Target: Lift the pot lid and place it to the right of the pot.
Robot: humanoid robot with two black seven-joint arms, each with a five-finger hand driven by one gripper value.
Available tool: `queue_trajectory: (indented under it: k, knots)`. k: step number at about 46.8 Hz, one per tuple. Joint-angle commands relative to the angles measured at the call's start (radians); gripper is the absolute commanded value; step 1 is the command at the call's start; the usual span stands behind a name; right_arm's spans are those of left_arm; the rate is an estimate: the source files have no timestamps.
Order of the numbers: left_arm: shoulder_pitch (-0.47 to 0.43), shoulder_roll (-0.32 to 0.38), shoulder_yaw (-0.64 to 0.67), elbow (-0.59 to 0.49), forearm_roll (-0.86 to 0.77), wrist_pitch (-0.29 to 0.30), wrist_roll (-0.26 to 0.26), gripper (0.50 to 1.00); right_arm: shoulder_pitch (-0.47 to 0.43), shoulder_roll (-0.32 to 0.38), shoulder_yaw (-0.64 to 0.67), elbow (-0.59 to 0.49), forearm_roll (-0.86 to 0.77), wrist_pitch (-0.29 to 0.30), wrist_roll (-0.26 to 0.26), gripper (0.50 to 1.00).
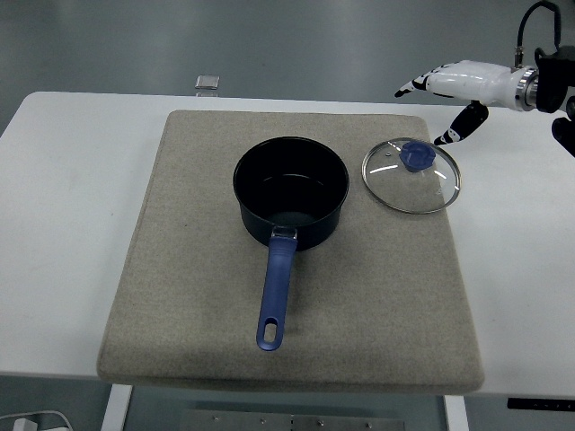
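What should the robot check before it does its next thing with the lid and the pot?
1. Lid off the pot: ok.
2. Lid to the right of the pot: ok.
3. Lid lying flat on the mat, knob up: ok.
4. Lid apart from the pot: ok, a gap shows.
5. Right hand free of the lid: ok, open above it.
6. Left hand: cannot tell, out of view.
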Motion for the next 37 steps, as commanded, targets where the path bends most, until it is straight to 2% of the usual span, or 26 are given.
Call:
queue_trajectory:
  k: [1,4,11,22,37]
  knots:
    - [0.0,0.0,0.001,0.0,0.0,0.0,0.0,1.0,0.009,0.001,0.004,0.0,0.003,-0.006,0.0,0.915]
    - [0.0,0.0,-0.001,0.0,0.0,0.0,0.0,1.0,0.023,0.003,0.035,0.002,0.049,-0.02,0.0,0.915]
    - [0.0,0.0,0.001,0.0,0.0,0.0,0.0,1.0,0.035,0.015,0.122,0.002,0.265,-0.029,0.0,0.915]
    - [0.0,0.0,0.001,0.0,0.0,0.0,0.0,1.0,0.052,0.017,0.173,0.002,0.618,-0.011,0.0,0.913]
    - [0.0,0.0,-0.001,0.0,0.0,0.0,0.0,1.0,0.041,0.017,0.174,0.0,1.21,0.086,0.0,0.913]
